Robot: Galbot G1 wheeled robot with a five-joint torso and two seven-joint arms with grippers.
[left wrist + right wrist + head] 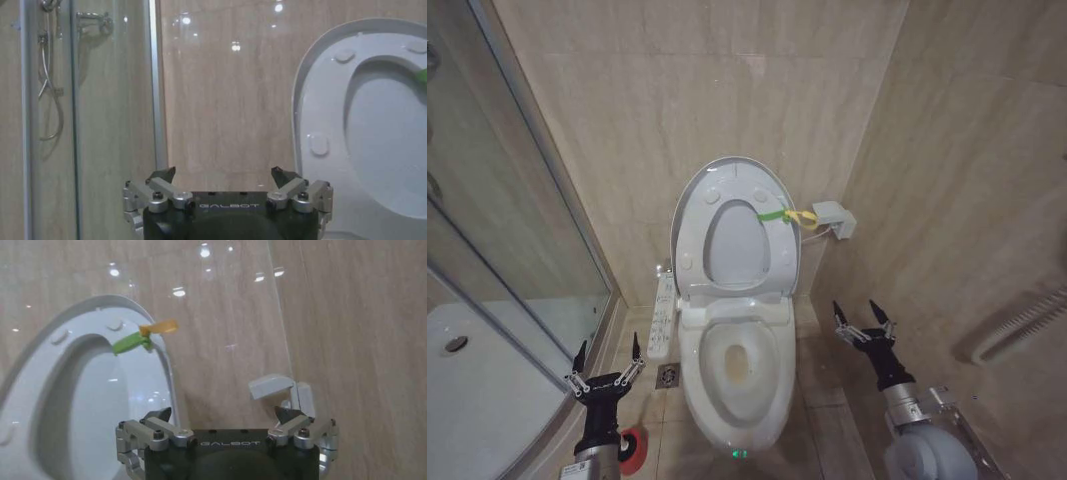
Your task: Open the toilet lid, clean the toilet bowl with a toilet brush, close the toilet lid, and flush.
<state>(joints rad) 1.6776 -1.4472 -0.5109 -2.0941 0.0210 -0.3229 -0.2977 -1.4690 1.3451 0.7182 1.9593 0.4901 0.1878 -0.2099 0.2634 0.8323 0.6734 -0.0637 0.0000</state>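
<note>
The toilet lid [689, 205] stands raised against the back wall, and the ring seat is up against it; the lid also fills one side of the left wrist view [313, 115] and of the right wrist view [40, 360]. A green and yellow strap [785, 215] hangs on its right rim. Below lies the open toilet bowl [737, 365] with brownish stains inside. My left gripper [608, 358] is open, held to the left of the bowl above a red cup holder [632, 447] on the floor. My right gripper [862, 320] is open to the right of the bowl. The toilet brush's handle is hidden.
A long white button panel [663, 315] runs along the bowl's left side. A glass shower enclosure [497, 230] stands at the left, a floor drain [668, 375] lies beside the bowl, and a grey wall box [835, 218] sticks out at the right. Tiled walls close in on both sides.
</note>
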